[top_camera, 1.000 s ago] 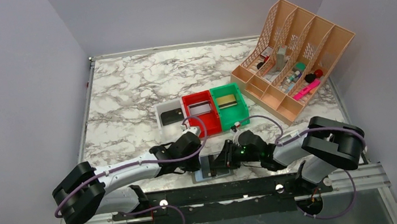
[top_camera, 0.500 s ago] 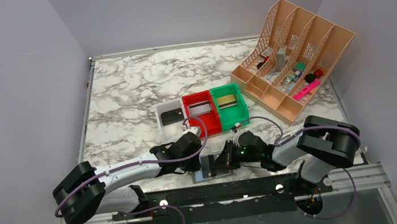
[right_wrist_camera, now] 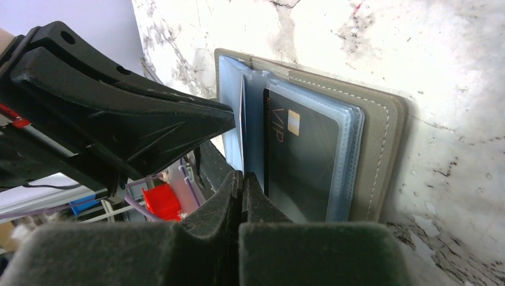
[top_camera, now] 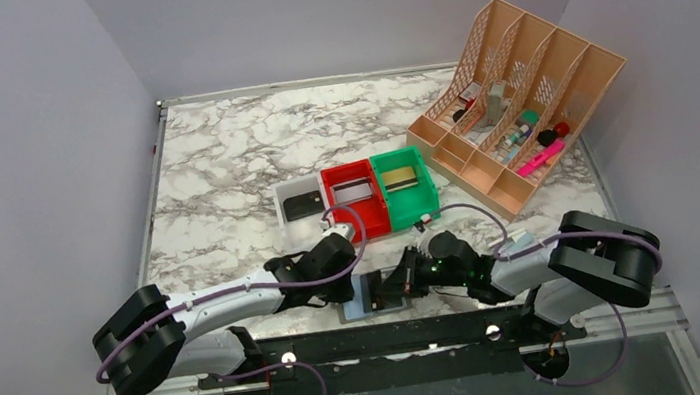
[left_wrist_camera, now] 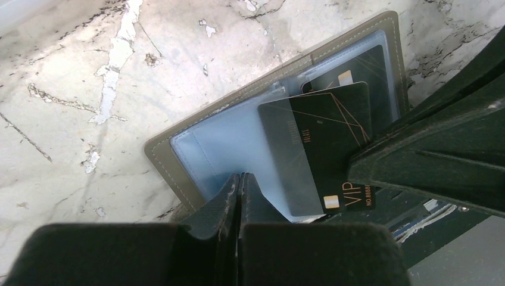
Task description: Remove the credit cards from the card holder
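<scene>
Your left gripper point(left_wrist_camera: 239, 179) is clenched empty, its tips pressing on the card holder point(left_wrist_camera: 208, 137) right under them, I think so that it cannot slide. Your right gripper point(right_wrist_camera: 242, 176), clenched too, seems to pinch the black credit card point(left_wrist_camera: 321, 137) at its tips, half out of its sleeve.

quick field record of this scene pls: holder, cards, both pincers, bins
card holder: open, flat on the marble table, between the two arms
black card: partly out of its clear sleeve, tilted
second black card: fully inside its sleeve
left pincer: shut, tips on the holder's pale blue panel
right pincer: shut on the black card's corner
bins: white bin, red bin, green bin, side by side beyond the holder
</scene>
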